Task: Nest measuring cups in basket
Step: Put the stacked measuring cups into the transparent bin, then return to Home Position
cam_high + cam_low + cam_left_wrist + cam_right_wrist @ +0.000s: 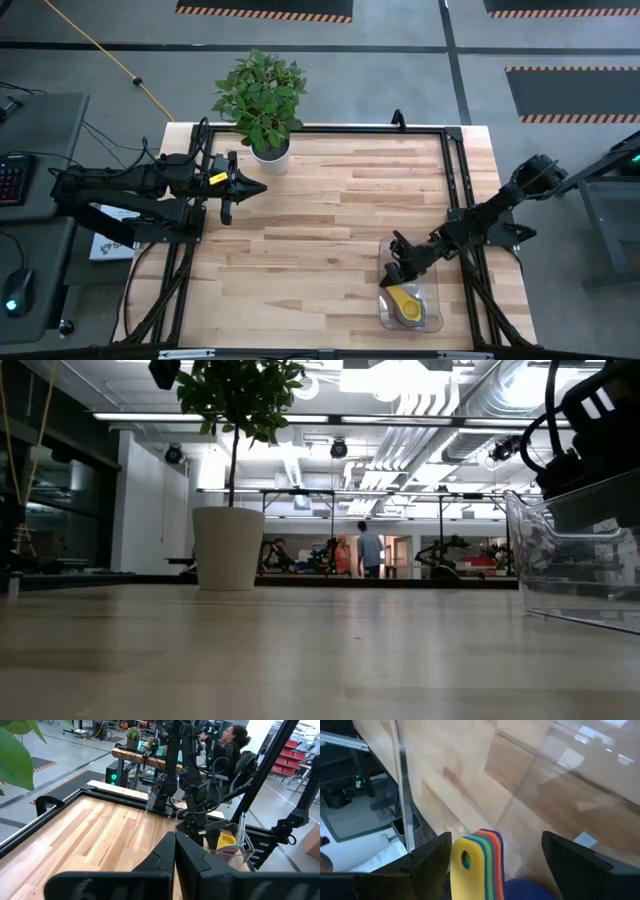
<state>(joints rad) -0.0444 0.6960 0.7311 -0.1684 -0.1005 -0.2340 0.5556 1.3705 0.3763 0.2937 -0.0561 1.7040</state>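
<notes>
On the wooden desk (pixel 330 210), the measuring cups (pixel 405 303) sit stacked in the clear basket (pixel 432 318) near its front right corner, the right gripper (pixel 397 262) spread wide and empty above them, the left gripper (pixel 240 187) clenched near the back left corner, so nesting looks finished.

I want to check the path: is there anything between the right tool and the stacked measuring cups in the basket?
Nothing visible stands between them. The right tool hangs open over the clear plastic rectangular basket, and the nested coloured plastic measuring cups, yellow on top, lie inside it, their handles between the two fingers.
</notes>
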